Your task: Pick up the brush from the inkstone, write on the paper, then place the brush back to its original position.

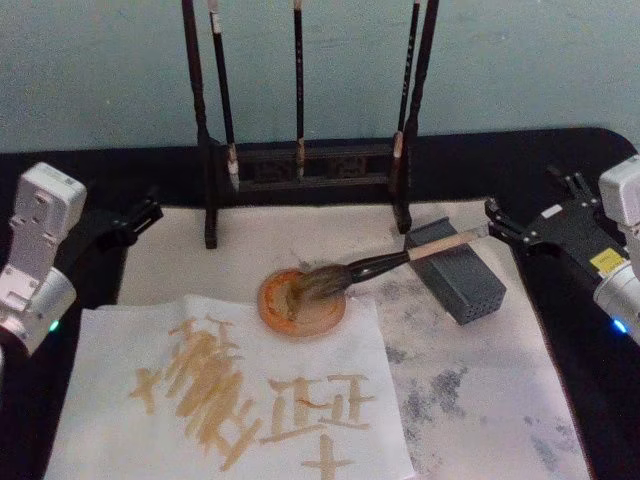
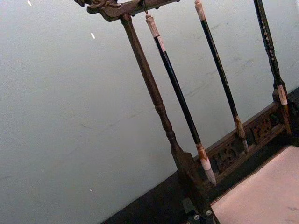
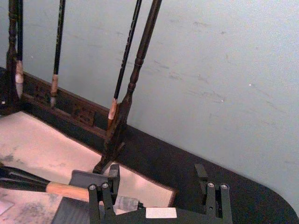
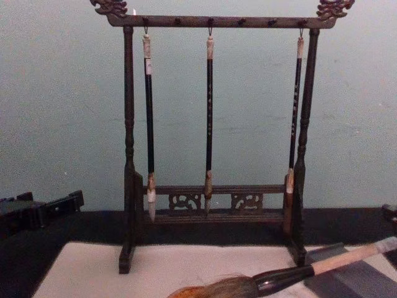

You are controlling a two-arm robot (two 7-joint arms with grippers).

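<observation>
The brush [image 1: 400, 258] lies slanted, its bushy bristles resting on the round orange inkstone [image 1: 300, 305] and its tan handle propped on a grey block [image 1: 458, 272]. The brush [image 4: 291, 274] also crosses the bottom of the chest view. My right gripper [image 1: 492, 221] is open right at the handle's end. In the right wrist view, the handle tip [image 3: 74, 191] passes beside one finger [image 3: 103, 193] of the right gripper [image 3: 157, 171]. The paper [image 1: 230, 400] lies at the front left, covered with tan strokes. My left gripper [image 1: 135, 220] hovers at the mat's left edge, away from the brush.
A dark wooden brush stand [image 1: 300, 165] with three thin hanging brushes [image 4: 209, 118] stands at the back of the pale felt mat [image 1: 480, 390]. The mat's right half is ink-stained. A black cloth [image 1: 590, 400] covers the table around it.
</observation>
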